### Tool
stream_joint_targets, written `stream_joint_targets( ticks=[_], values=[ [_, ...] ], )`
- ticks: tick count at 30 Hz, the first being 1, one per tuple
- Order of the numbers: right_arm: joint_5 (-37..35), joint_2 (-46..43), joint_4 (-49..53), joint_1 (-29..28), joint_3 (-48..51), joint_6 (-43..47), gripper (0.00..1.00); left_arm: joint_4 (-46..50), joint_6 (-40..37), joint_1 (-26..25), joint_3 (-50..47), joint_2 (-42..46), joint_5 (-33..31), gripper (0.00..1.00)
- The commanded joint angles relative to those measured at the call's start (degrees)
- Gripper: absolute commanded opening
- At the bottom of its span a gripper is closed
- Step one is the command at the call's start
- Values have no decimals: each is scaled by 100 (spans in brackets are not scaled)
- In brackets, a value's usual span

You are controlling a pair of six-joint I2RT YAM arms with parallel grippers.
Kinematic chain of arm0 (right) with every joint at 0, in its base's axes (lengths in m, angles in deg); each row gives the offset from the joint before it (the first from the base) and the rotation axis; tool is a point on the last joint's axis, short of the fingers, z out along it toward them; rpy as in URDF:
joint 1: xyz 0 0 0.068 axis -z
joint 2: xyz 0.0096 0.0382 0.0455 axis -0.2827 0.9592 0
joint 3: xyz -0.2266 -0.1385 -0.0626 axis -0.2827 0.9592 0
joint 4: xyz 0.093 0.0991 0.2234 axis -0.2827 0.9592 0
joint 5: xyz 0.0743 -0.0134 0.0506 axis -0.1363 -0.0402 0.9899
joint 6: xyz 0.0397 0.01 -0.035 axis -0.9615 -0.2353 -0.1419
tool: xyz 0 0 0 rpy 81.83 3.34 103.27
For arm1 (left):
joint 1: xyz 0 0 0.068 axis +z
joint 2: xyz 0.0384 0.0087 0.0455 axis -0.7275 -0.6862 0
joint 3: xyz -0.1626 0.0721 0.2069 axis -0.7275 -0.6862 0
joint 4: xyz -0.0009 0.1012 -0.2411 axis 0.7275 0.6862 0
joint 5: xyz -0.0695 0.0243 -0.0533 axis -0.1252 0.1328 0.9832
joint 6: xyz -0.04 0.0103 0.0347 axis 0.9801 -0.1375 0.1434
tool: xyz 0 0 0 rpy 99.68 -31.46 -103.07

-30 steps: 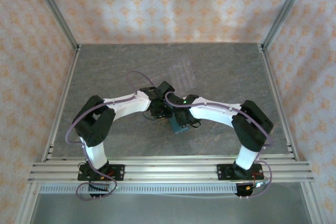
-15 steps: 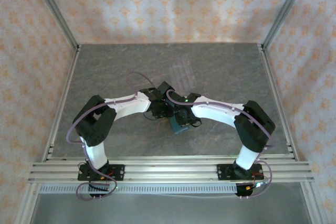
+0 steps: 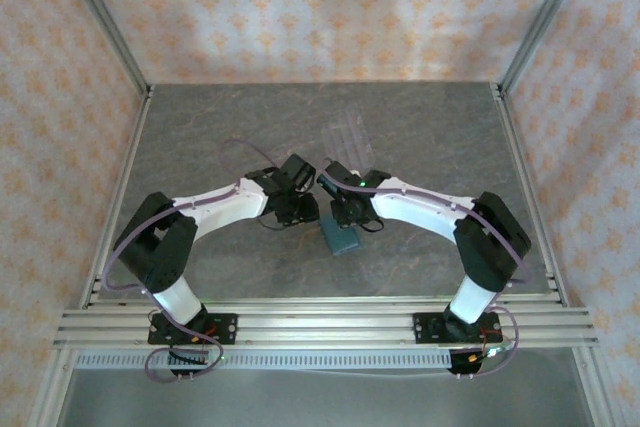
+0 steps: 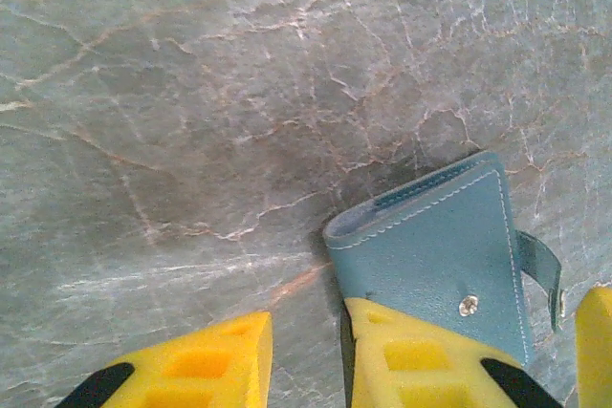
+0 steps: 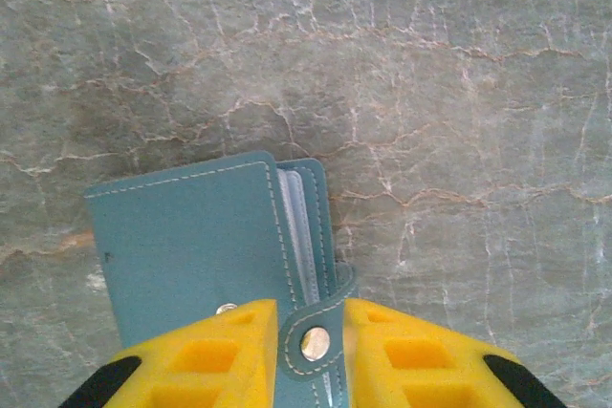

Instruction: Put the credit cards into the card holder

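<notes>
Hovering over the strap (image 5: pixel 330 293) of the card holder (image 5: pixel 191 246), the right pincer (image 5: pixel 311 317) probably means to open it. The left pincer (image 4: pixel 306 317), narrowly apart and empty, hovers beside the card holder, above the worktop (image 4: pixel 191 93).

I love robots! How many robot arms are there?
2. The left arm reaches in from the left, the right arm from the right; they meet over the teal wallet. None looks hidden.

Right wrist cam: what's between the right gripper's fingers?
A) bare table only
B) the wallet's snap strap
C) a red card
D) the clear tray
B: the snap strap of the card holder shows between the fingers of the right gripper.
</notes>
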Motion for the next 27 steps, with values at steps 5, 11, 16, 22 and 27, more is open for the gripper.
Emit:
stream_joint_targets(
  ticks=[5, 11, 16, 22, 27],
  values=[
    [-22, -105, -46, -6, -192, 25, 24, -55, 11, -24, -331, 145, 246, 26],
    [-20, -66, 54, 13, -288, 45, 17, -181, 11, -112, -456, 57, 289, 26],
    [254, 32, 110, 12, -350, 137, 26, -249, 20, -130, -483, -16, 291, 26],
    [61, 286, 151, -92, -263, 194, 30, -310, 123, -106, -539, -82, 268, 26],
    [-291, 503, 287, -224, -361, 236, 30, -319, 151, -73, -567, -77, 259, 26]
  ],
)
